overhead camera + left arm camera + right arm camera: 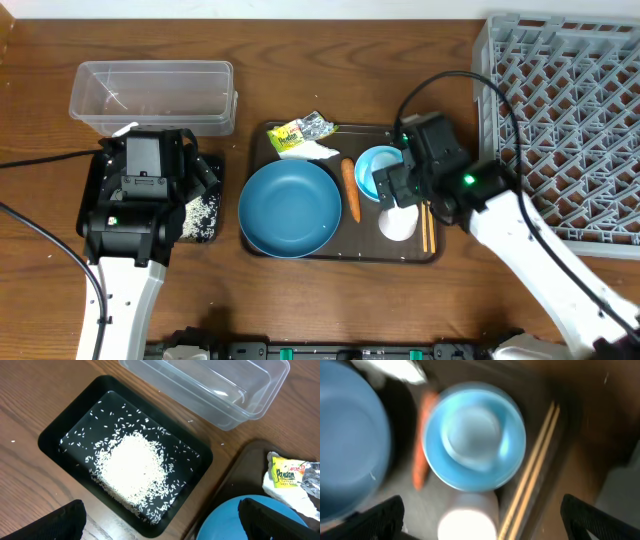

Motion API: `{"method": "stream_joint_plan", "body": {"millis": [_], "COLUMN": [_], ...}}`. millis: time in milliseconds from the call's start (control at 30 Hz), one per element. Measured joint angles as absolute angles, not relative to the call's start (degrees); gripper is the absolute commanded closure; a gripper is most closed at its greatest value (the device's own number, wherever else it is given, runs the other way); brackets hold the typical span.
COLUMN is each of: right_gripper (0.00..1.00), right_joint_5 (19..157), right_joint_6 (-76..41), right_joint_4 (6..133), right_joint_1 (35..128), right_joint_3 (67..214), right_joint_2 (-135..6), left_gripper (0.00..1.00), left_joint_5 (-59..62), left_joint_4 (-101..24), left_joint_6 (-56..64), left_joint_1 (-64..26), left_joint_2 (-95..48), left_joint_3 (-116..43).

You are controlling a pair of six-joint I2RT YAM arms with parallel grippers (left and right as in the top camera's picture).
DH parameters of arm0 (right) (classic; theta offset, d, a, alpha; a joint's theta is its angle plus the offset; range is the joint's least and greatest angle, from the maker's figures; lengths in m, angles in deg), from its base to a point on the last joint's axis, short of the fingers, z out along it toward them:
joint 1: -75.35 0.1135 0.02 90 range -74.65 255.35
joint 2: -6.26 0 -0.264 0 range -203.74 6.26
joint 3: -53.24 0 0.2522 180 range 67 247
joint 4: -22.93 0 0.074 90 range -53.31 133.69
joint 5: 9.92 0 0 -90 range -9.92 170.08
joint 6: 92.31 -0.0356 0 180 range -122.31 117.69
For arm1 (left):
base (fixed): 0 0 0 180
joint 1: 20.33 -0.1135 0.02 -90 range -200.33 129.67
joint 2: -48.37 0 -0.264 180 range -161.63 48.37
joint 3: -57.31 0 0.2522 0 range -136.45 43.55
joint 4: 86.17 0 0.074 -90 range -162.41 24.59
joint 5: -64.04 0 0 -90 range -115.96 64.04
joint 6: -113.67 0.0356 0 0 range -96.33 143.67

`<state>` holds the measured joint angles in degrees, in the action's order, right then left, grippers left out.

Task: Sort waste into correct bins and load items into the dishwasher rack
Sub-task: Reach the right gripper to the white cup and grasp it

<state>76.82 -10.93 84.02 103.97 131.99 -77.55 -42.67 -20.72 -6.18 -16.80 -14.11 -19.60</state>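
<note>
Already the rice [132, 467] sits in the black tray [50, 435], but the carrot [351, 190], wrapper [303, 128], big bowl [290, 208] and cup [397, 224] lie on the brown tray [365, 243], the rack [570, 120] is bare, and the left hand [162, 522] and right hand [480, 520] gape open.

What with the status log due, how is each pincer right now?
Left pincer: open, holding nothing, above the black tray.
Right pincer: open, holding nothing, above the light-blue bowl.

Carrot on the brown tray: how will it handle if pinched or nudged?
The carrot looks short, solid and stiff, so it probably lifts without bending. Its round, tapered body will likely roll if pushed sideways, curving toward its thinner end. It lies close between the dark-blue bowl and the light-blue bowl, so a roll should stop quickly.
</note>
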Motion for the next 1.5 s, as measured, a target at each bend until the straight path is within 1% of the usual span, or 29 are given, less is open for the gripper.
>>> {"method": "stream_joint_plan", "body": {"millis": [133,333,567,633,700,867,1400,1500], "right_gripper": [0.01,0.01,0.01,0.02,0.06,0.11,0.11,0.14], "right_joint_5": [77.8,82.5,84.2,84.4,84.4,84.1,83.3,83.3], "right_joint_6": [-11.1,-11.8,-12.2,-12.3,-12.4,-12.6,-12.6,-12.6], "right_joint_4": [90.7,91.9,95.6,95.7,95.8,95.8,92.7,92.4], "right_joint_1": [104.0,104.0,104.0,104.0,104.0,104.0,104.0,104.0], "right_joint_3": [135.0,136.3,136.4,136.4,136.4,136.4,134.6,134.0], "right_joint_2": [-82.0,-86.4,-89.4,-90.1,-90.5,-90.6,-90.6,-90.6], "left_gripper": [0.0,0.0,0.0,0.0,0.0,0.0,0.0,0.0], "left_joint_5": [-42.7,-42.7,-42.7,-42.7,-42.7,-42.7,-42.7,-42.7], "left_joint_4": [-20.7,-20.7,-20.7,-20.7,-20.7,-20.7,-20.7,-20.7], "left_joint_6": [-6.2,-6.2,-6.2,-6.2,-6.2,-6.2,-6.2,-6.2], "left_joint_1": [-16.8,-16.8,-16.8,-16.8,-16.8,-16.8,-16.8,-16.8], "left_joint_2": [-14.1,-14.1,-14.1,-14.1,-14.1,-14.1,-14.1,-14.1], "left_joint_3": [-19.6,-19.6,-19.6,-19.6,-19.6,-19.6,-19.6,-19.6]}}
